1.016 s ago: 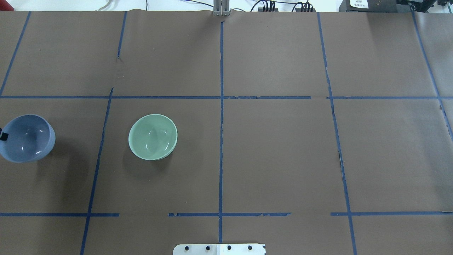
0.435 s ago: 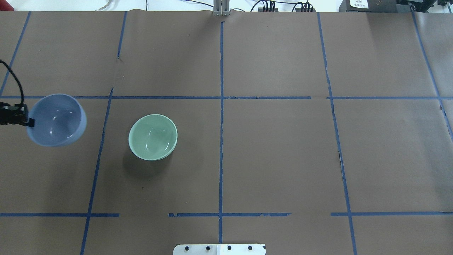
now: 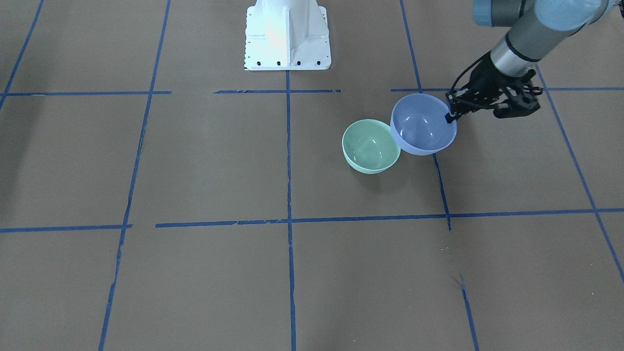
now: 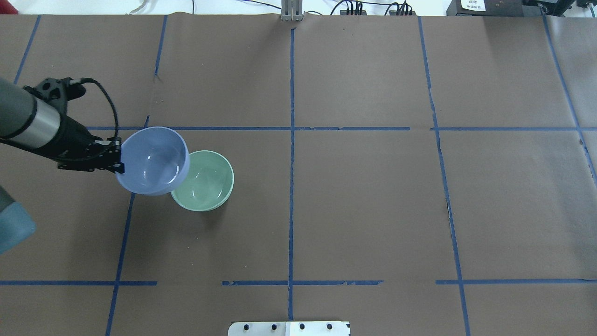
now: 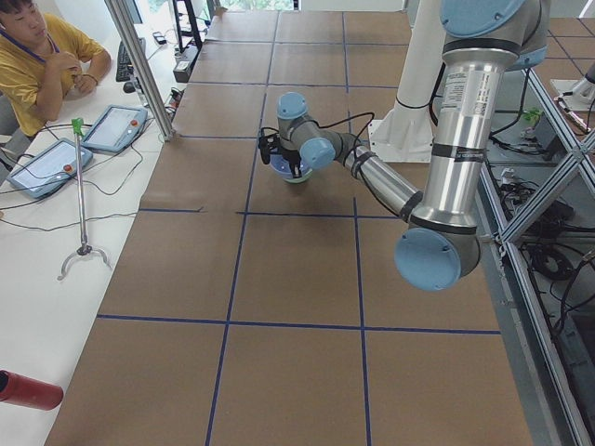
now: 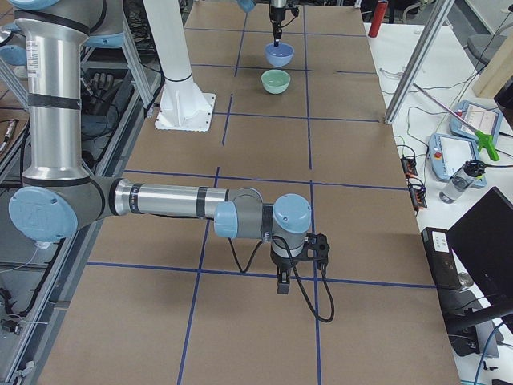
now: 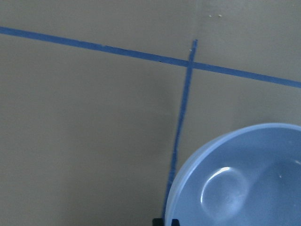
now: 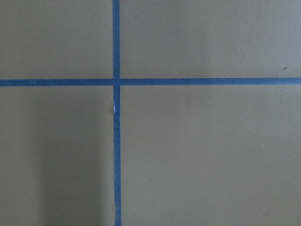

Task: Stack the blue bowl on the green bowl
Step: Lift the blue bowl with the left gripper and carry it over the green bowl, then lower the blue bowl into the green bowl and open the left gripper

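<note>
Left gripper [image 4: 120, 166] is closed down on the rim of the blue bowl [image 4: 154, 161], pinching it on the bowl's left side. That makes sense: a rim pinch keeps the bowl open side up and leaves its bottom free to nest. The fingers also stay on the side away from the green bowl [image 4: 207, 184], so they shouldn't hit it.

The blue bowl looks to be hanging clear of the table [image 4: 364, 210]. From overhead it overlaps the green bowl's left edge but isn't centred over it, so I'd say we're mid-carry with more rightward travel needed before lowering. The green bowl sits upright and empty.

Right gripper [image 6: 282, 281] is parked well off to the right, pointing down. It's open.
</note>
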### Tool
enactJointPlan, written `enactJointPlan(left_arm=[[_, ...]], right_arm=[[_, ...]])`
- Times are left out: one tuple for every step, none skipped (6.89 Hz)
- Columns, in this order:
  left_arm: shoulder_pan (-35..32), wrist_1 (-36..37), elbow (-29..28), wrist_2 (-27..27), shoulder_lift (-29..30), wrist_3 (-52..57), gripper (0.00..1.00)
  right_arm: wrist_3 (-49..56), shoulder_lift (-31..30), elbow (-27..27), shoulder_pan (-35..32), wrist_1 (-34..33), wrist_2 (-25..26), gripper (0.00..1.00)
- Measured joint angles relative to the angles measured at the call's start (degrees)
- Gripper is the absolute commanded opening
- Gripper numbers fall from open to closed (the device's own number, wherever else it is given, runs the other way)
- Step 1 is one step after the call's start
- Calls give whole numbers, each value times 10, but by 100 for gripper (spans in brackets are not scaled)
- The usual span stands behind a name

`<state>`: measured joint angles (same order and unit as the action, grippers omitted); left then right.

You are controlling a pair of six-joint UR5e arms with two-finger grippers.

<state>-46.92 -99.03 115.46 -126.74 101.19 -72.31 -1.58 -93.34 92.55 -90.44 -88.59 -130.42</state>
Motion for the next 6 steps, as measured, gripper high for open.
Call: enactJointPlan(left_arm=[[23,25,-17,15,42,-29,0],[36,36,-37,28,71,-45,0],[43,39,-49,37,82,-52,0],[49,39,-54,41,84,-53,0],[56,39,-56,42,82,-54,0],[62,38,-57,44,78,-54,0]], right_arm=[[0,0,0,0,0,0,100],[0,0,0,0,0,0,100],[0,0,0,0,0,1,100],[0,0,0,0,0,1,100],[0,0,0,0,0,1,100],[0,0,0,0,0,1,100]])
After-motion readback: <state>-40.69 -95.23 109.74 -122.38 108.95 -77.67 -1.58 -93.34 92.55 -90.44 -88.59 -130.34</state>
